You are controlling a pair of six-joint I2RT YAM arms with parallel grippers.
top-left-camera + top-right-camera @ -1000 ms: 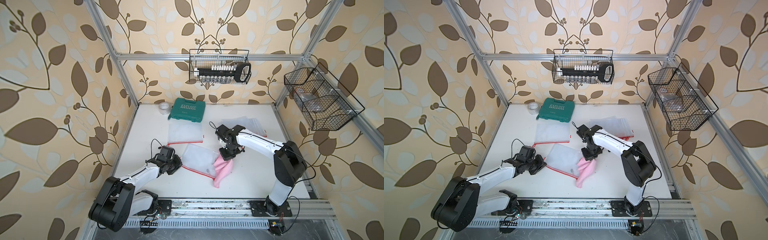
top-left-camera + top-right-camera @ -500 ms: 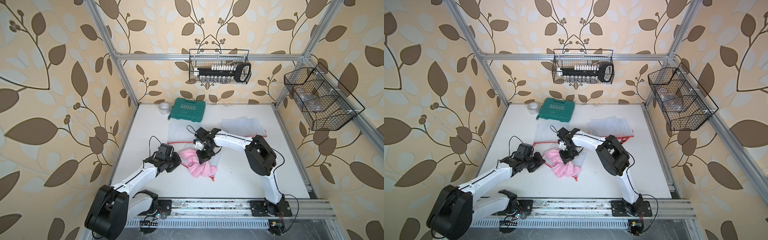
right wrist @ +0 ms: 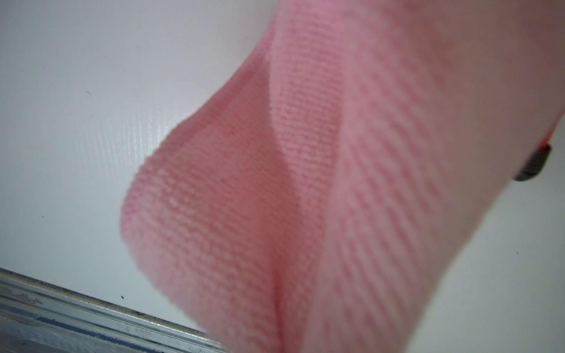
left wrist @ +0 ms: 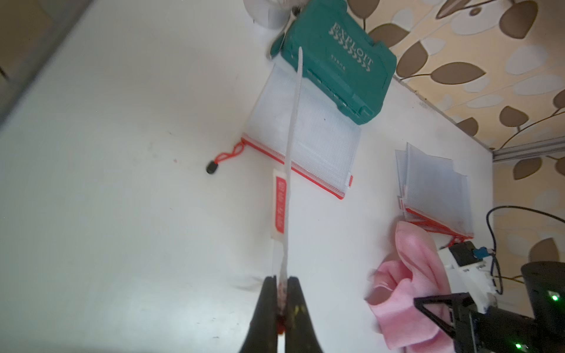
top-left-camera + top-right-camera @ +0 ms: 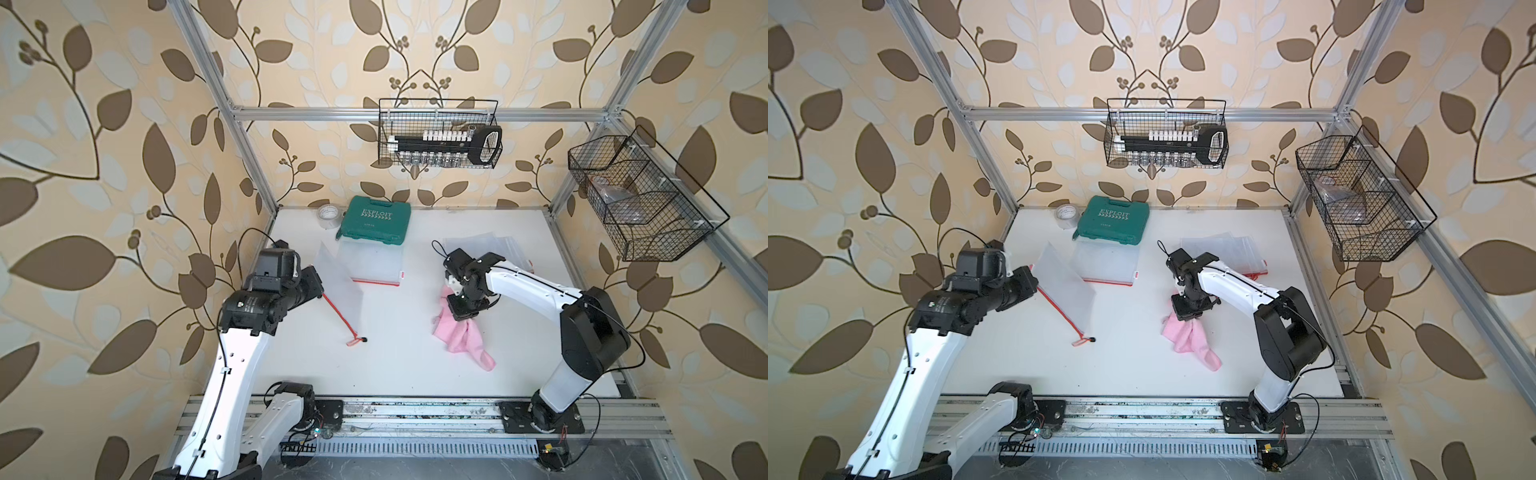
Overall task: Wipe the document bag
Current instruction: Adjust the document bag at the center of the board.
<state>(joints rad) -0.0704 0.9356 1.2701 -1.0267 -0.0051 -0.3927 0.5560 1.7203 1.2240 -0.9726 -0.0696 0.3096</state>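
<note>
The document bag [image 5: 338, 280] [image 5: 1065, 286], translucent with a red zip edge, hangs tilted above the table's left side. My left gripper [image 5: 318, 287] [image 5: 1034, 286] [image 4: 281, 293] is shut on its zip corner. In the left wrist view the bag [image 4: 292, 146] shows edge-on. Its red pull cord [image 5: 356, 340] dangles at the low end. My right gripper [image 5: 463, 313] [image 5: 1190, 316] is shut on a pink cloth [image 5: 461, 336] [image 5: 1187, 338], right of centre and apart from the bag. The cloth [image 3: 305, 183] fills the right wrist view and hides the fingers.
A second bag [image 5: 374, 264] [image 4: 308, 134] lies flat in front of a green tool case [image 5: 376, 218] [image 4: 336, 61]. A tape roll [image 5: 329, 214] sits at the back left. A stack of bags [image 5: 484, 247] [image 4: 434, 186] lies at the back right. Wire baskets [image 5: 438, 139] [image 5: 640, 199] hang on the walls.
The right gripper has carried the cloth off the bag and over to the right. The left arm has risen and lifted the bag off the table by its zip corner.
</note>
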